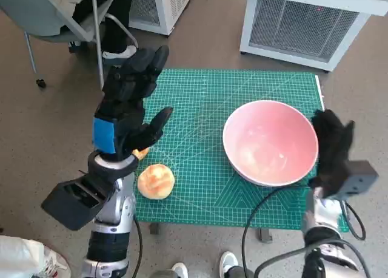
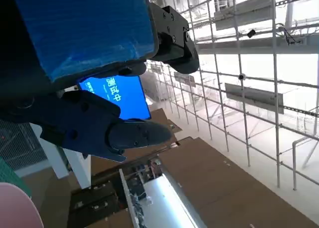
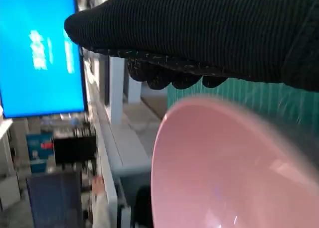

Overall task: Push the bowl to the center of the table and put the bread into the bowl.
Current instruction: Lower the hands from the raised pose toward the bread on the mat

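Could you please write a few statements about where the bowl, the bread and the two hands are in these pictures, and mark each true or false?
1. The pink bowl is empty. True.
2. The bread lies inside the bowl. False: it sits on the green mat, to the left of the bowl and apart from it.
3. The right hand is by the bowl's right rim. True.
4. The left hand grips the bread. False: it holds nothing, fingers spread, raised above the mat's left side.
5. The bowl stands on the floor. False: it rests on the mat.
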`<state>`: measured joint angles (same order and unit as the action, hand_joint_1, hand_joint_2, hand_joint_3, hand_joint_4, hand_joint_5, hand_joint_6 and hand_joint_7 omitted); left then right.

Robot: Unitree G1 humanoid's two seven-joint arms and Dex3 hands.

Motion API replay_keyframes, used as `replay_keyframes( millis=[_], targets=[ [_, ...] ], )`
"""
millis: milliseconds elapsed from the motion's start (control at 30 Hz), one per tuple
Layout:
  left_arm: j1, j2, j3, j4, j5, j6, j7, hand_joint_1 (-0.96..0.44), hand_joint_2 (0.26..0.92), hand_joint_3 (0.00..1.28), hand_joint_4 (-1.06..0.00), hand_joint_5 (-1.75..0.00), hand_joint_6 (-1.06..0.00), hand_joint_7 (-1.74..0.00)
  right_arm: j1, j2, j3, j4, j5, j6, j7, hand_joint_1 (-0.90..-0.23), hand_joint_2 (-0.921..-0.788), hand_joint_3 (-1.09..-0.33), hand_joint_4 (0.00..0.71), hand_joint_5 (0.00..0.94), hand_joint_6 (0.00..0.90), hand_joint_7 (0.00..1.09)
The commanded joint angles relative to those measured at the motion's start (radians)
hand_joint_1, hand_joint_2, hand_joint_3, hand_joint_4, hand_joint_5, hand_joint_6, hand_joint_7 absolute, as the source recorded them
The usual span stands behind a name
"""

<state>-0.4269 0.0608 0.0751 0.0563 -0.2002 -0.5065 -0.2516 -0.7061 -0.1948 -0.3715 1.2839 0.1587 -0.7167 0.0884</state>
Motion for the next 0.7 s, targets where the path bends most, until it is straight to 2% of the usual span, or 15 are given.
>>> replay_keyframes(
  millis=[33,233,333,700],
  targets=[
    [0.026,0.012,0.010,-0.029,0.010,0.003,0.013,-0.33,0.921,0.33,-0.43,0.00,-0.33,-0.44,-0.017,0.033,-0.013,0.025,0.017,0.057,0.019,-0.505,-0.921,-0.864,0.192,0.010,0.111,0.33],
    [0.050,0.022,0.019,-0.052,0.018,0.002,0.025,-0.34,0.921,0.33,-0.43,0.00,-0.35,-0.40,-0.057,0.063,-0.030,0.030,0.026,0.090,0.044,-0.489,-0.921,-0.867,0.178,0.002,0.108,0.32],
    [0.059,0.027,0.024,-0.059,0.020,0.002,0.030,-0.34,0.921,0.33,-0.43,0.00,-0.38,-0.33,-0.075,0.078,-0.040,0.030,0.033,0.098,0.052,-0.475,-0.921,-0.871,0.166,0.001,0.109,0.31],
    [0.096,0.034,0.038,-0.078,0.023,-0.005,0.046,-0.35,0.921,0.33,-0.43,0.00,-0.44,-0.20,-0.154,0.132,-0.042,0.035,0.024,0.128,0.016,-0.473,-0.921,-0.889,0.167,0.002,0.113,0.31]
  ],
)
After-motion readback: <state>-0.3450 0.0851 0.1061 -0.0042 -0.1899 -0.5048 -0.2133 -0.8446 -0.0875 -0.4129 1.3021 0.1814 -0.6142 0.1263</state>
